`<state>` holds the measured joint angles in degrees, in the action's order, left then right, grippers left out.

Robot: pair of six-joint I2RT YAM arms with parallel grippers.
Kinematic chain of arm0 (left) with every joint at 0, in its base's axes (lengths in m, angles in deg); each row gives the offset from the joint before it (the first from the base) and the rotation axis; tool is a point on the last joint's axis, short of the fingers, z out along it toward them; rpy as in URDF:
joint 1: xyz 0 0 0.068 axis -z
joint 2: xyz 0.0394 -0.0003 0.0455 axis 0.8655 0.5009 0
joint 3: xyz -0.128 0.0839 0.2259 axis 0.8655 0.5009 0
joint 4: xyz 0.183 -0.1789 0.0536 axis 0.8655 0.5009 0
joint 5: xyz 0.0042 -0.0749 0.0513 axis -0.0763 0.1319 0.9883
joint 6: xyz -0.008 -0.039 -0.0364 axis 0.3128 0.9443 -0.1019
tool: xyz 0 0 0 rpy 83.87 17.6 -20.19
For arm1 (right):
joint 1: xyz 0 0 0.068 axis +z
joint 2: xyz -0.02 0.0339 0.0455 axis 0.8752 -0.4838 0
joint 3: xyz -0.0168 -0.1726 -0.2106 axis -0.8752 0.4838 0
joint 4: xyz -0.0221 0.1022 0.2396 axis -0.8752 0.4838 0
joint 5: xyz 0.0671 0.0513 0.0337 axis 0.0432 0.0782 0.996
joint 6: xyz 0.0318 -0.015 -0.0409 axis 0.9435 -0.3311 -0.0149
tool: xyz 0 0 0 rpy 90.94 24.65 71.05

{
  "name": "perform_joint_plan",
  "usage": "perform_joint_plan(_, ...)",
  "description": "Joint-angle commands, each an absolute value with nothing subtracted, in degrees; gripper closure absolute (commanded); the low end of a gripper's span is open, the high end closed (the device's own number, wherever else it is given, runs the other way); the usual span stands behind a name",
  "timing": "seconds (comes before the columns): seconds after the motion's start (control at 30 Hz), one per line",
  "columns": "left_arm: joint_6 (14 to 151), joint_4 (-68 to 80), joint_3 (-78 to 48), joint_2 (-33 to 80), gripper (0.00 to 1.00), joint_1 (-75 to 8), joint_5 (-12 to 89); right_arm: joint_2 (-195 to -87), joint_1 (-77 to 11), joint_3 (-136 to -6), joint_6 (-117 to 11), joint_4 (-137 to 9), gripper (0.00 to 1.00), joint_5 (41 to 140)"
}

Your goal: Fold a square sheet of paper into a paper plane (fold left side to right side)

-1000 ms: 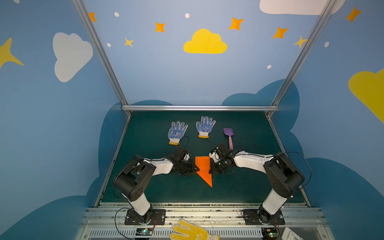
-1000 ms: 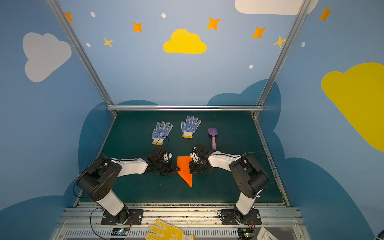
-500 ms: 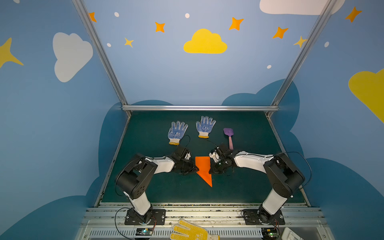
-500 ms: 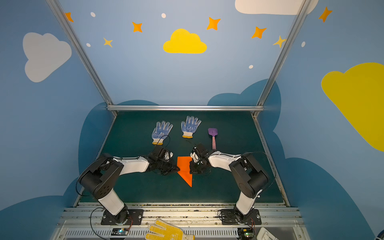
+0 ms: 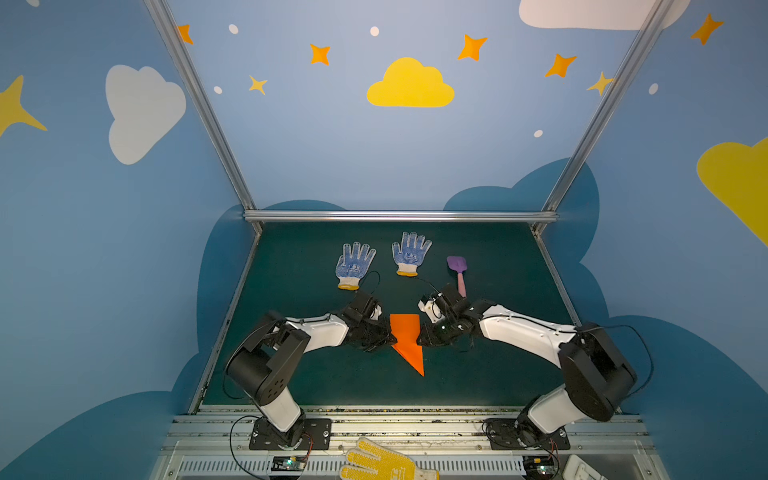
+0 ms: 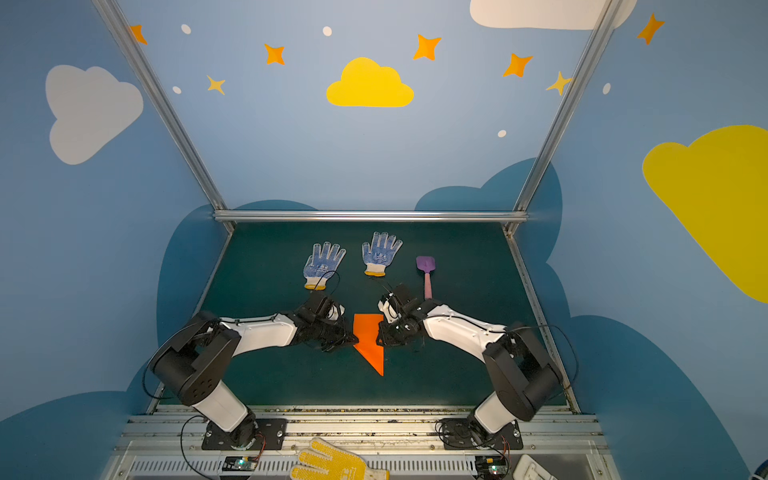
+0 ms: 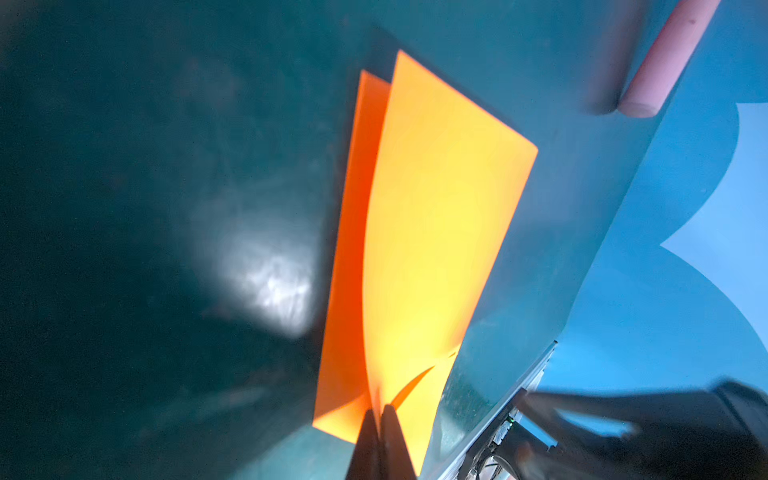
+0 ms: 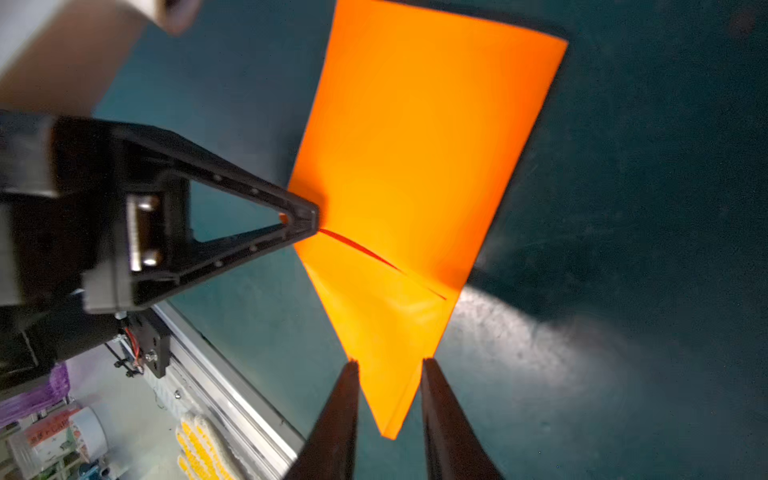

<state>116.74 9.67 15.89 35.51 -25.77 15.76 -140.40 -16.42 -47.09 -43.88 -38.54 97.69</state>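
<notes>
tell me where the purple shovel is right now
In both top views the purple shovel lies on the green mat toward the back, right of the blue-dotted gloves and behind the right arm.

paper (image 5: 406, 334): plain bright orange, yellower where lit
bench (image 5: 291, 270): plain dark teal
glove (image 5: 354, 266) and twin (image 5: 410, 254), beyond the paper: white, blue dots, yellow cuffs
toy shovel (image 5: 457, 264): purple blade, pink handle
third glove (image 5: 382, 463), nearer than the paper: yellow, dotted
walls (image 5: 332, 158): blue; white and yellow clouds, orange stars
left pincer (image 7: 380, 411), right pincer (image 8: 388, 368): black
</notes>
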Motion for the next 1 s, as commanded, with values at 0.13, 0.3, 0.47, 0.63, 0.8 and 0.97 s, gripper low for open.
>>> perform_joint_plan(0.13,124.7,16.1,15.4,32.4,0.96,-23.1,21.7,-139.8,-6.9,-46.9,-42.0,-34.5,0.57,85.8)
perform_joint_plan(0.3,127.7,18.7,15.1,30.4,0.96,-22.8,23.3,-142.5,-2.2,-47.6,-40.8,-35.1,0.56,80.1)
perform_joint_plan(0.47,129.3,20.5,15.1,29.1,0.96,-22.7,23.7,-145.0,1.8,-49.2,-40.5,-34.6,0.57,74.8)
perform_joint_plan(0.63,129.9,20.4,15.1,29.5,0.96,-22.7,23.4,-146.9,5.2,-50.9,-40.0,-34.4,0.56,71.1)
perform_joint_plan(0.8,129.9,20.6,14.8,29.6,0.96,-22.7,23.4,-148.1,6.7,-52.1,-39.6,-34.2,0.56,69.5)
perform_joint_plan(0.97,130.2,20.6,14.8,29.1,0.96,-22.7,23.2,-149.8,7.0,-52.2,-38.8,-34.2,0.58,68.0)
